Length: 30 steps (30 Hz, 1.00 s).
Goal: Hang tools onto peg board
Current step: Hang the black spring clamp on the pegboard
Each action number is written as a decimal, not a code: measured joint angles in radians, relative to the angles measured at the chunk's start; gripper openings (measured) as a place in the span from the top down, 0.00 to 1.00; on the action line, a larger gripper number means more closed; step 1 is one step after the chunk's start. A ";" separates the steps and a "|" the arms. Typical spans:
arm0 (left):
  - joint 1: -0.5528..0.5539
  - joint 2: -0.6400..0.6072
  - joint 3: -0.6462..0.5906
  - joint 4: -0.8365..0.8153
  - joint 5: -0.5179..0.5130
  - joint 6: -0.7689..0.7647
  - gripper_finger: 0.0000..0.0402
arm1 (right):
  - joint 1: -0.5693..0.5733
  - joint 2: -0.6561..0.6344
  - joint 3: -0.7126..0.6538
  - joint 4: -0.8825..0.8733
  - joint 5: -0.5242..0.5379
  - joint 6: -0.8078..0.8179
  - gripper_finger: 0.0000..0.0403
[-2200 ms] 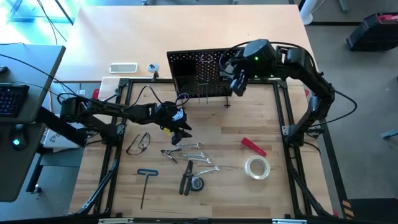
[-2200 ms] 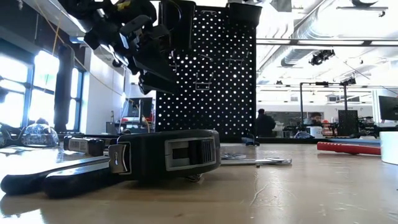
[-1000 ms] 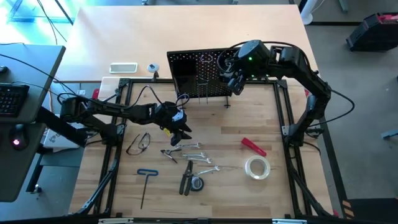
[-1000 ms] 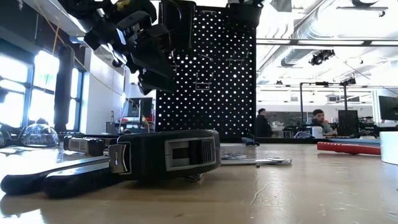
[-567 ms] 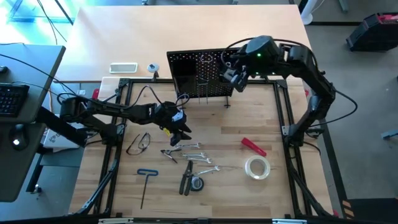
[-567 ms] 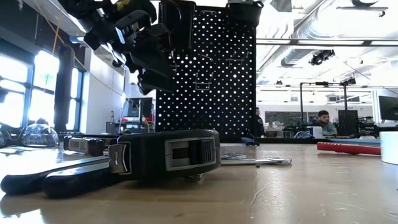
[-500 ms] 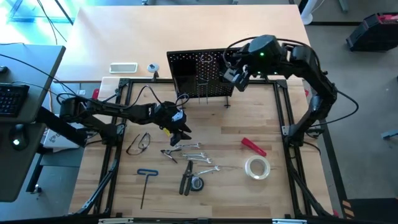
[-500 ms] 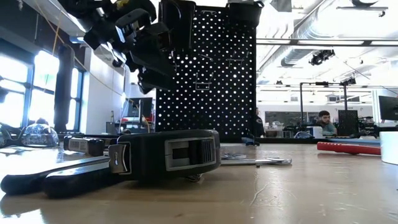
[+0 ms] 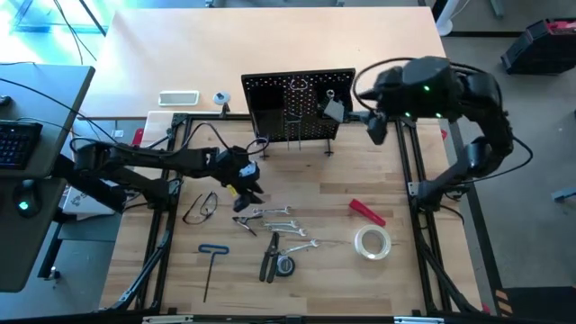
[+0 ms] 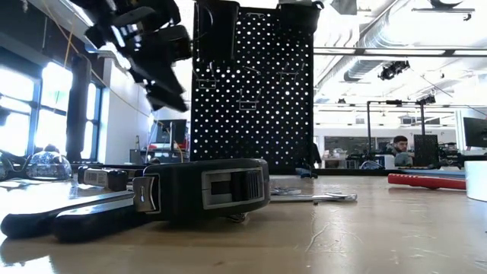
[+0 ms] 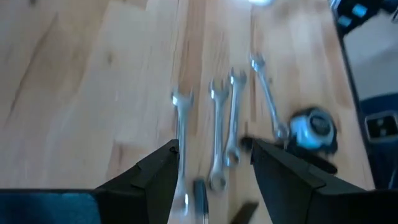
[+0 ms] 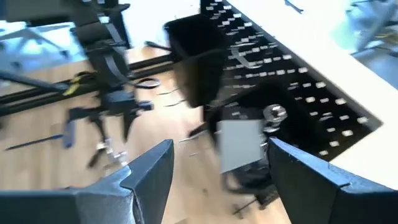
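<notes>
The black peg board [image 9: 297, 106] stands upright at the table's far side; a small grey piece [image 12: 239, 144] hangs on its front. My right gripper [image 9: 376, 130] is open and empty, off the board's right end. My left gripper [image 9: 245, 191] is open and empty, slanting down just left of the silver wrenches [image 9: 270, 216] that lie flat on the table. In the left wrist view the wrenches [image 11: 224, 124] lie beyond my left gripper [image 11: 214, 180]. Safety glasses [image 9: 200, 207], a blue hex key [image 9: 209, 265], pliers [image 9: 268, 261], a red-handled tool [image 9: 366, 211] and a tape roll [image 9: 372, 242] lie loose.
A tape measure [image 10: 202, 190] lies by the pliers, close to the low camera. A white slab [image 9: 178, 97] lies beyond the black table frame [image 9: 409, 171]. Bare wood shows between the board and the tools. A person [image 10: 396, 144] sits far behind the table.
My right gripper has drawn back from the peg board's front toward the table's right edge and risen, still open; the grey piece stays on the board. My left gripper has shifted a little toward the table's left edge and tipped, still open.
</notes>
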 joint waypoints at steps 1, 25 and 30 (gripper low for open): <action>-0.003 -0.009 0.000 -0.024 0.000 0.005 0.52 | 0.017 -0.005 0.000 -0.011 -0.001 0.011 0.38; -0.173 -0.070 -0.104 -0.299 -0.017 0.051 0.52 | 0.375 -0.003 -0.231 -0.150 -0.041 0.134 0.38; -0.206 -0.074 -0.140 -0.247 -0.016 0.027 0.52 | 0.401 -0.003 -0.348 -0.151 -0.041 0.164 0.38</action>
